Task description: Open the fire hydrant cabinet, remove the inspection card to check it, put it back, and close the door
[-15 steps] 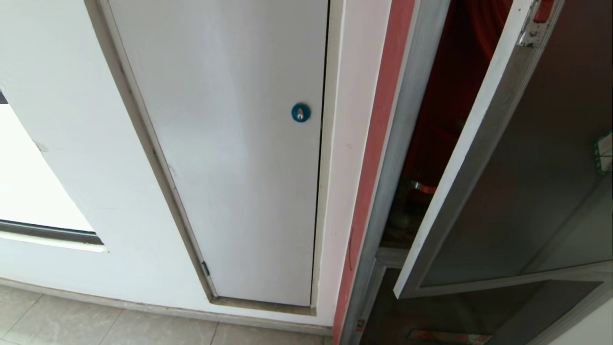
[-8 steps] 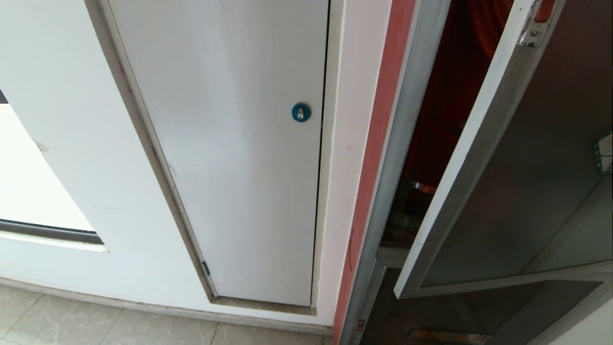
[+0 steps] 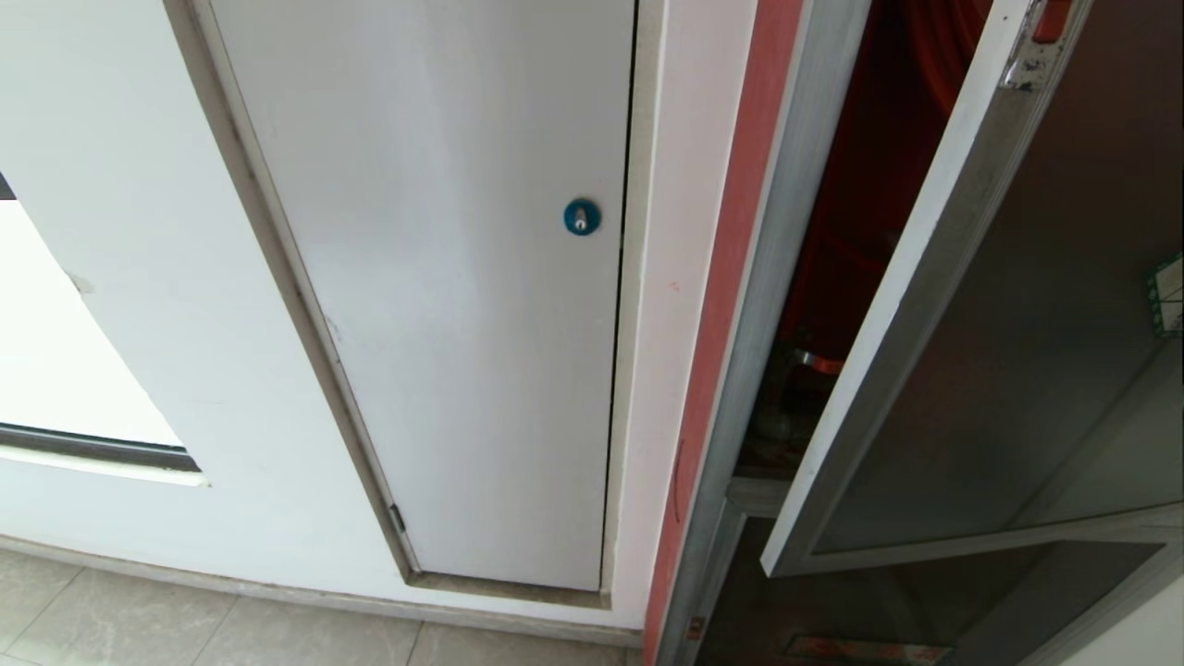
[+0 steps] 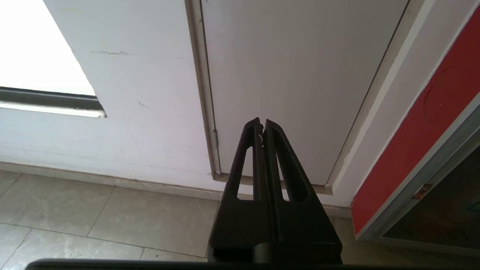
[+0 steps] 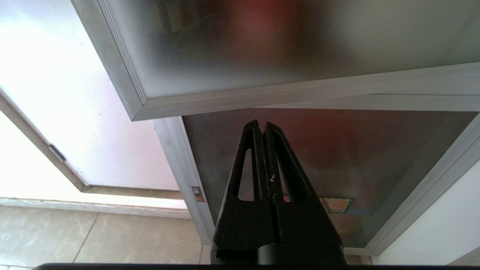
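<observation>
**Nothing moves: door ajar, both arms parked**

Over the last second the head view is unchanged. Wall, cabinet and door sit exactly where they did, so neither the base nor any object has shifted. For the task, that reads as a pause, not progress.

At the left, the left gripper hangs low before the wall, aimed at the lower edge of the white panel with its blue lock. Its fingers are pressed together and hold nothing. That panel is not the target.

Right of the panel runs the red strip of the cabinet's side, then the cabinet itself, with red fittings visible in the gap behind its left frame edge. The door stands partly swung out from that edge, its lower corner hanging over the fixed lower pane. A sticker shows at the door's right, mostly cut off.

At the right, the right gripper sits below the door's bottom rail, facing the lower pane, fingers together and empty.

The card is not visible in any view, so I cannot tell whether it is inside. Judging by the ajar door and empty grippers, the door either needs opening wider or closing.
</observation>
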